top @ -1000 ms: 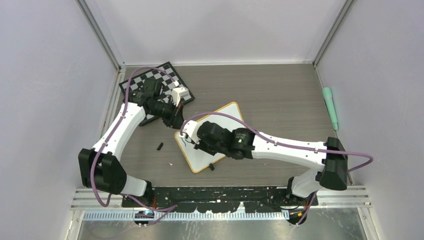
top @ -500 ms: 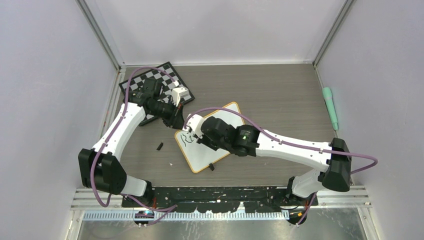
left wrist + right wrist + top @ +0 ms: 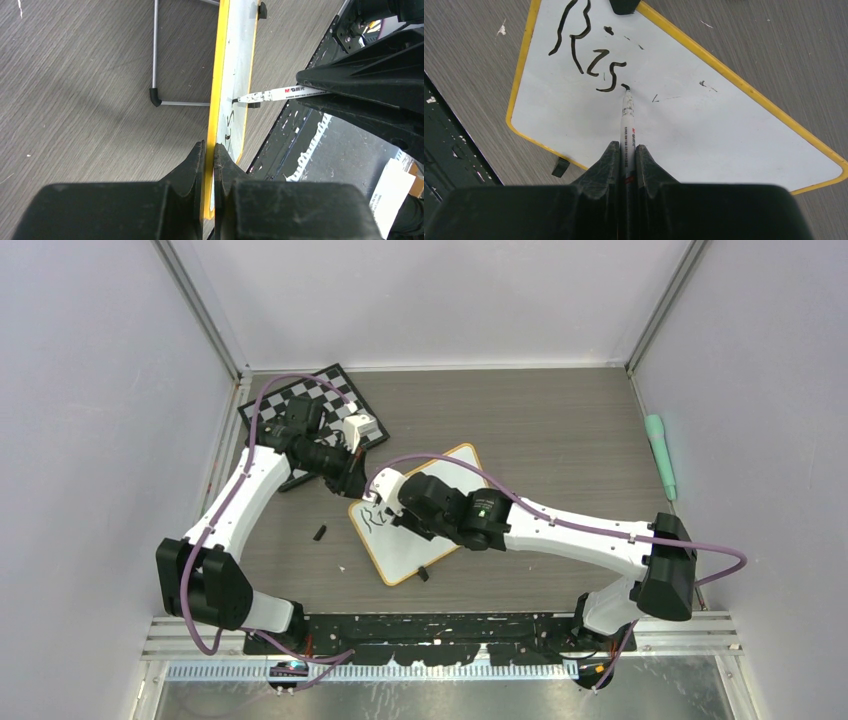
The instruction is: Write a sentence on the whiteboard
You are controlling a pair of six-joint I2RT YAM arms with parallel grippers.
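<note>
On the grey wood-grain tabletop (image 3: 560, 420), the right tool (image 3: 626, 149), clamping a white marker (image 3: 628, 125), has just carried the black handwritten sentence (image 3: 589, 52) to "Ris", barely begun, on the yellow-rimmed whiteboard (image 3: 704, 130) pinched by the left tool (image 3: 209, 150).

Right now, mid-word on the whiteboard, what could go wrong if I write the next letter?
1. The left gripper pinches only the thin yellow rim of the whiteboard; pressure from the marker could make it slip or pivot.
2. The right gripper holds the marker well back from its tip, so it may tilt and distort strokes.
3. A low pass over the letters "Ris" could smear them.
</note>
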